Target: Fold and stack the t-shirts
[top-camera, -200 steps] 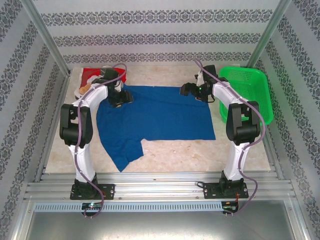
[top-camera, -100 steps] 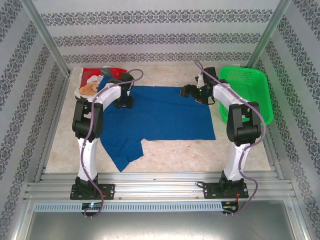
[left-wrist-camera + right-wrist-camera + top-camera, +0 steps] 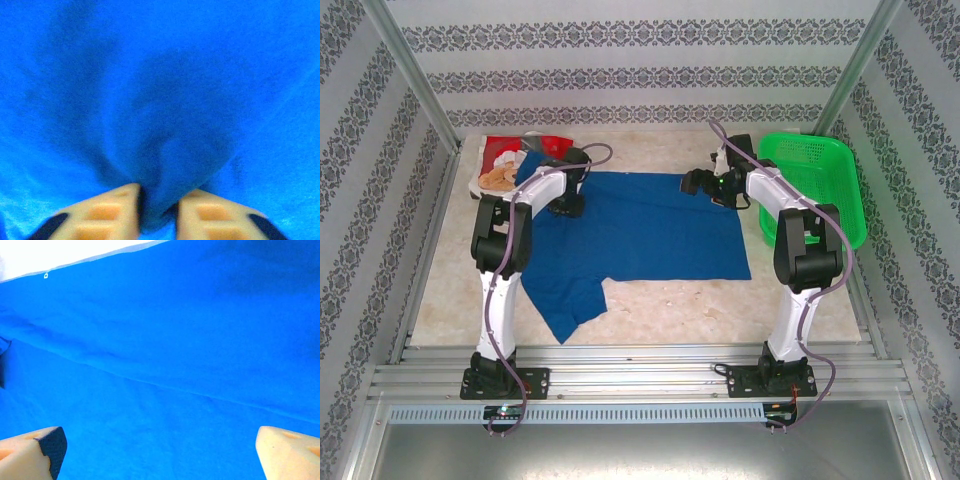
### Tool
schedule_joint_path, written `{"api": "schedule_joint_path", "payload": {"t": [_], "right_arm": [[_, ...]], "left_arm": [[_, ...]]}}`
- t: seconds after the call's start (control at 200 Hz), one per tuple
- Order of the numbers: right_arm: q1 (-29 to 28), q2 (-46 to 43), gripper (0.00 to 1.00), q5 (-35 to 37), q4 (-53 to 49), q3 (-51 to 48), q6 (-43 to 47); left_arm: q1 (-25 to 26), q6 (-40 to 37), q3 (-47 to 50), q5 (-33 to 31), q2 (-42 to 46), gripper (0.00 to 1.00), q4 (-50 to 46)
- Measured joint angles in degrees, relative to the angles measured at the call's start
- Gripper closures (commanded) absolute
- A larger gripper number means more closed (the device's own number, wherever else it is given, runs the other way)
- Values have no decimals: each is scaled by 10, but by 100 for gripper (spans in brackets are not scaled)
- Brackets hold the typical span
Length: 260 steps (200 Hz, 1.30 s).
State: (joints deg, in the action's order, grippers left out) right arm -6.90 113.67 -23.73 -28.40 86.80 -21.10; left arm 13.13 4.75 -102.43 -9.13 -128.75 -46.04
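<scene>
Blue t-shirt [image 3: 640,225] lies flat mid-table, one sleeve trailing toward 7 o'clock. Red t-shirt [image 3: 510,150] is bunched at the table's 10 o'clock corner. Left gripper [image 3: 157,200] is pinching a ridge of blue cloth at the shirt's 10 o'clock corner, arm reached far forward, wrist pitched down. Right gripper [image 3: 160,450] hangs spread wide over the 1 o'clock corner, nothing between the jaws. My call: get a matching right pinch before lifting, then raise both corners evenly and carry toward 6 o'clock so the fold lands square.

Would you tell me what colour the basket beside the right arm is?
The basket is bright green; top external view.
</scene>
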Motion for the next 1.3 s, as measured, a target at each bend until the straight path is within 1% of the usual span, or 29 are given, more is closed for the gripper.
{"api": "schedule_joint_path", "payload": {"t": [0.11, 0.225, 0.405, 0.54, 0.639, 0.714, 0.844, 0.964, 1.114, 1.299], "right_arm": [[0, 0, 3, 0, 0, 0, -1], [0, 0, 3, 0, 0, 0, -1], [0, 0, 3, 0, 0, 0, -1], [0, 0, 3, 0, 0, 0, -1], [0, 0, 2, 0, 0, 0, -1], [0, 0, 2, 0, 0, 0, -1], [0, 0, 2, 0, 0, 0, -1], [0, 0, 2, 0, 0, 0, -1], [0, 0, 2, -4, 0, 0, -1], [0, 0, 2, -8, 0, 0, 1]], "left_arm": [[0, -10, -29, 0, 0, 89, -11], [-1, -14, -47, 9, 1, 91, -14], [-9, -22, -66, 36, 1, 91, -44], [-29, -38, -119, 49, -3, 92, -68], [-43, -51, -165, 73, -13, 93, -82], [-49, -56, -181, 90, -16, 93, -91], [-49, -55, -178, 122, -15, 94, -111], [-48, -43, -153, 150, -7, 95, -125], [-48, -11, -109, 177, 20, 97, -149], [-46, 35, -77, 217, 69, 98, -167]]}}
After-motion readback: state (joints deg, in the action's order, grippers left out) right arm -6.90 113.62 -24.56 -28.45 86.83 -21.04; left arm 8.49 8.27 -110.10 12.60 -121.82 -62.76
